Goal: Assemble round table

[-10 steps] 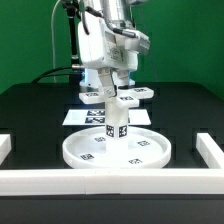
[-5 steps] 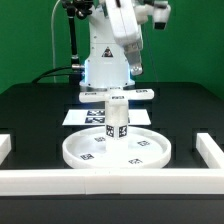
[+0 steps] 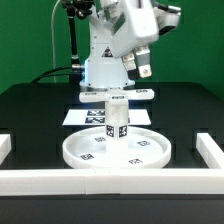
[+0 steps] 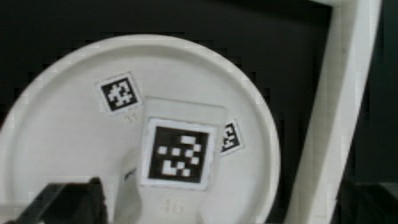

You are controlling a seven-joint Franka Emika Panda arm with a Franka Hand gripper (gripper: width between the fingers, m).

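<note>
The large rimmed round disc (image 3: pixel 117 150) lies flat near the table's front. The short cylindrical leg (image 3: pixel 117 122) stands upright at its centre, with tags on its sides. The cross-shaped base (image 3: pixel 135 95) sits on top of the leg. My gripper (image 3: pixel 146 69) hangs tilted, high above and towards the exterior view's right of the leg; it is open and empty. In the wrist view I see the disc (image 4: pixel 89 130) from above, a tagged arm of the cross-shaped base, and two dark fingers (image 4: pixel 71 203) at the edge.
The marker board (image 3: pixel 78 117) lies behind the disc. White border rails run along the front (image 3: pixel 110 180) and sides (image 3: pixel 210 150); one also shows in the wrist view (image 4: pixel 334 100). The robot's base (image 3: pixel 100 70) stands at the back.
My gripper has let go of the cross-shaped base, risen well above it, swung to the exterior view's right and tilted. The leg stays upright on the disc.
</note>
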